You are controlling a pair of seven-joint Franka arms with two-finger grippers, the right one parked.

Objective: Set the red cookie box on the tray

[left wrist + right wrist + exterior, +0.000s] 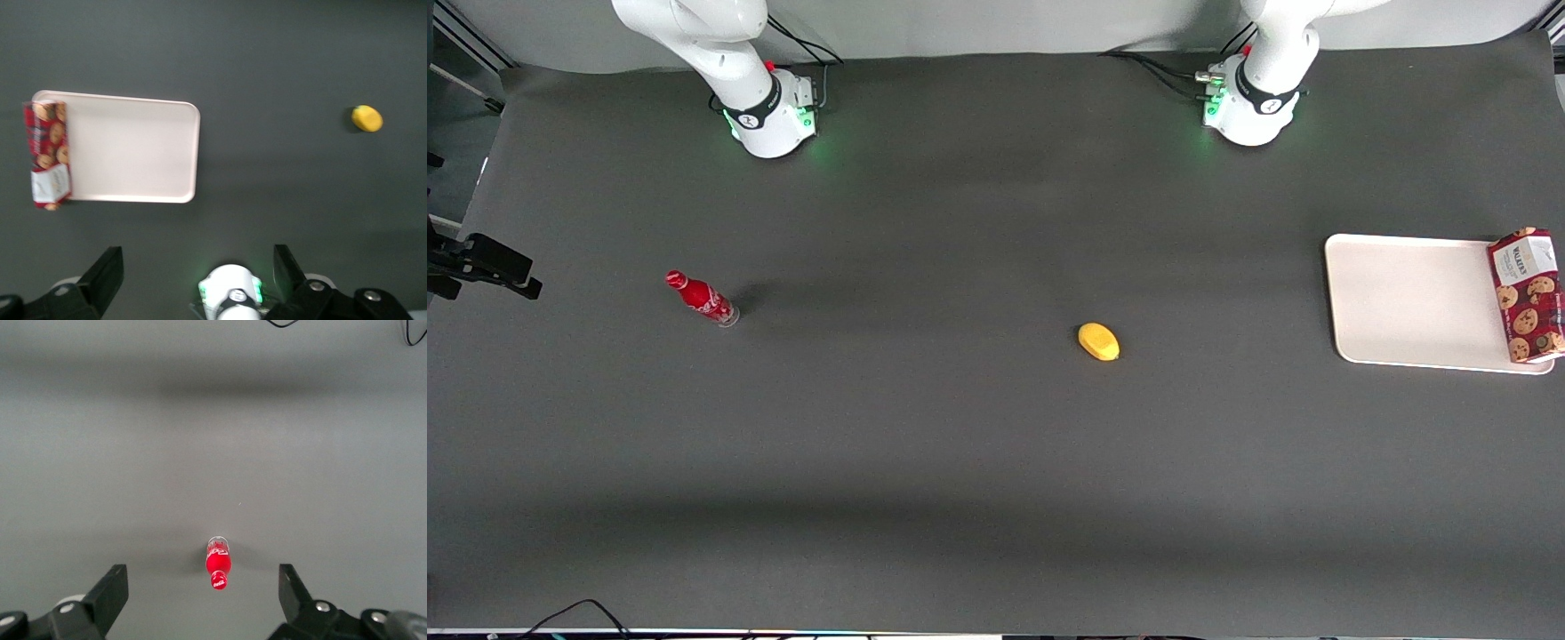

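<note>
Start at the parked arm's end of the worktop [960,462]: a small red bottle [701,299] stands upright there, and it isn't your target. Nearer the middle sits a small yellow lemon-like object [1098,341], well apart from everything else. You can ignore that too.

Toward the working arm's end you reach the tray [1414,302], whose off-white floor is almost wholly bare. The red cookie box [1528,298] lies lengthwise along the tray's outermost short edge, with its white label end farther from the front camera. It overlaps the rim there. You can't tell from either view whether it rests fully inside the rim or straddles it with part over the worktop.

Your pincer [197,267] hangs high above the worktop, close over its own arm's base. It is well apart from the box, spread wide and holding nothing.

I'd judge the box to be on the tray only marginally, so treat the placement as not secured. The next move would bring the pincer over the box's midsection with its fingers [107,270] across the narrow width. Then you would descend, close, lift clear of the rim and set the box down on the tray's open floor.
</note>
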